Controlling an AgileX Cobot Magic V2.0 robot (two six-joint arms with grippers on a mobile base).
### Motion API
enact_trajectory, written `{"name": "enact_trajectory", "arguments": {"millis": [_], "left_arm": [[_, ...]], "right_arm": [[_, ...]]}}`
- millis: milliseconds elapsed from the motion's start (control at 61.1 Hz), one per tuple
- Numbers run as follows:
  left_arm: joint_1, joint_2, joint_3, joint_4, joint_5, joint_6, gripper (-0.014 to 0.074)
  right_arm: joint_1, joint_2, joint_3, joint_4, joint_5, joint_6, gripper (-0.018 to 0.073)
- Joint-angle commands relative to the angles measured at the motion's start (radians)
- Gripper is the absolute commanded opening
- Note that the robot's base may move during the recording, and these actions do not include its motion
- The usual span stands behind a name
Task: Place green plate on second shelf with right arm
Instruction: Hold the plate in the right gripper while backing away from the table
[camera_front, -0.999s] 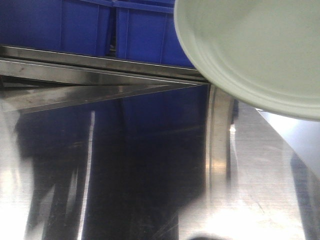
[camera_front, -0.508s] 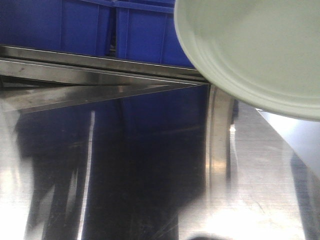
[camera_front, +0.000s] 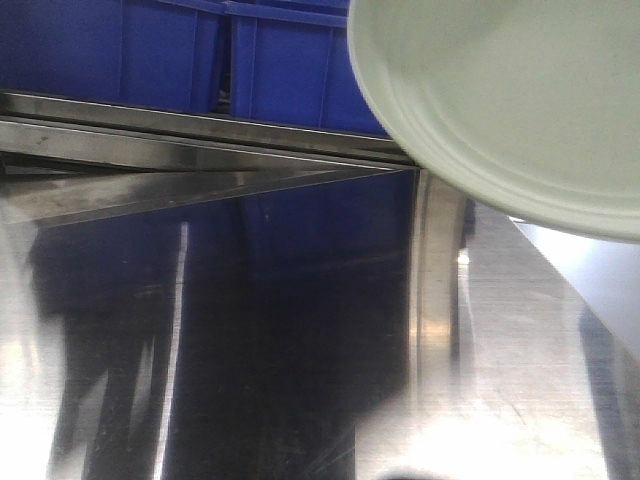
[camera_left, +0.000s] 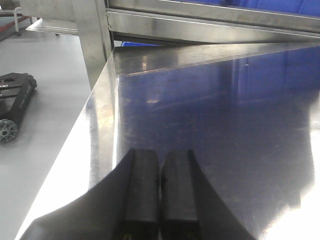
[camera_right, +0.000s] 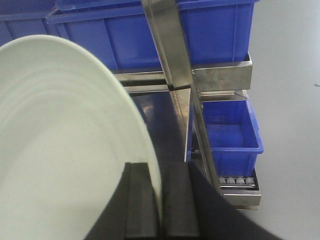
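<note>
The green plate (camera_front: 510, 95) fills the upper right of the front view, held up and tilted over the steel shelf surface (camera_front: 300, 330). In the right wrist view the same pale plate (camera_right: 65, 145) covers the left side, and my right gripper (camera_right: 161, 172) is shut on its rim, one finger on each face. My left gripper (camera_left: 160, 160) hovers low over the shiny steel shelf (camera_left: 215, 115) with its jaws shut and nothing between them.
Blue bins (camera_front: 200, 55) sit on the level above, behind a steel rail (camera_front: 200, 135). A steel upright (camera_right: 172, 55) stands just right of the plate, with another blue bin (camera_right: 230, 132) lower down. A black device (camera_left: 12, 105) lies on the grey floor at left.
</note>
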Motion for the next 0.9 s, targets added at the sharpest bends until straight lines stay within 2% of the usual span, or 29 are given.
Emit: {"name": "enact_trajectory", "arguments": {"millis": [0, 884], "left_arm": [[-0.002, -0.021, 0.04, -0.001, -0.08, 0.0, 0.0124], [-0.002, -0.021, 0.04, -0.001, -0.08, 0.0, 0.0124]], "right_arm": [[-0.078, -0.151, 0.093, 0.005, -0.105, -0.001, 0.0049], [-0.077, -0.146, 0.093, 0.005, -0.099, -0.001, 0.0049]]}}
